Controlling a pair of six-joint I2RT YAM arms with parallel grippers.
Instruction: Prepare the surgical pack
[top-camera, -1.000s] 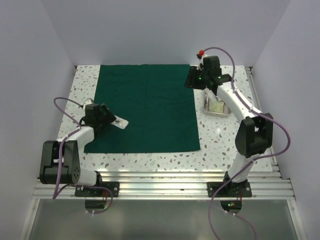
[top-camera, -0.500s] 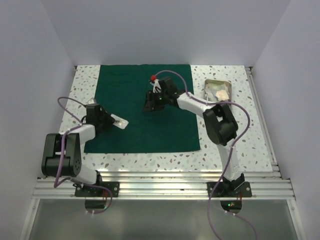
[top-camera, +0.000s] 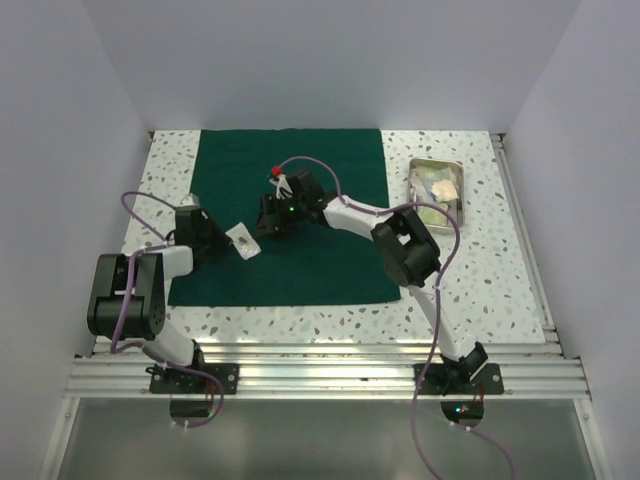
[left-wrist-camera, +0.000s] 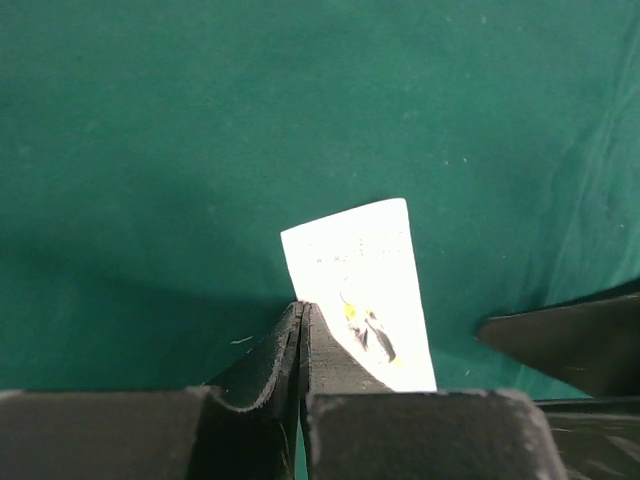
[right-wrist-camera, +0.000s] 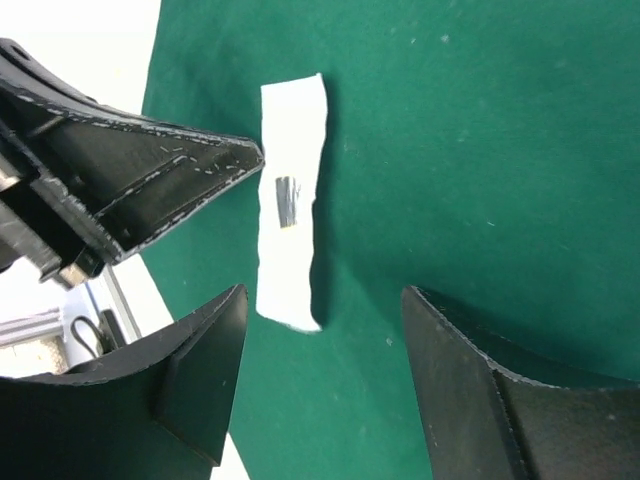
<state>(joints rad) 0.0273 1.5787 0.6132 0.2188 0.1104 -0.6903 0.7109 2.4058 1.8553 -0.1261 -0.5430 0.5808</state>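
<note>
**From above:** The dark green cloth (top-camera: 300, 180) lies flat across the speckled table (top-camera: 470, 270), most likely spread as the wrapper on which the pack gets built. The left gripper (top-camera: 222, 240) holds a white pouch (top-camera: 243, 242) over the cloth's left portion. The right gripper (top-camera: 262, 228) reaches across from the other side to hang just beside it. The steel tray (top-camera: 436, 161) sits off the cloth's right edge, well apart from both grippers, with pale items inside that are too small to identify.

**From the left wrist:** The left gripper (left-wrist-camera: 302, 310) has its fingers pressed together on the near edge of the white pouch (left-wrist-camera: 360, 290). The rest of the pouch juts forward, and the shadow on the cloth beneath it suggests it is raised rather than lying flat. That pose looks like an offer to the other arm.

**From the right wrist:** The right gripper (right-wrist-camera: 322, 300) has its jaws spread wide and grips nothing, and the lower end of the white pouch (right-wrist-camera: 290, 240) hangs between them. The tip of the left gripper (right-wrist-camera: 245, 158) pinches the strip's upper side edge. The open straddle reads as a handover about to happen, with the pouch probably destined for the cloth or the tray. A one-edge pinch on a limp strip risks it swinging as the jaws close.
</note>
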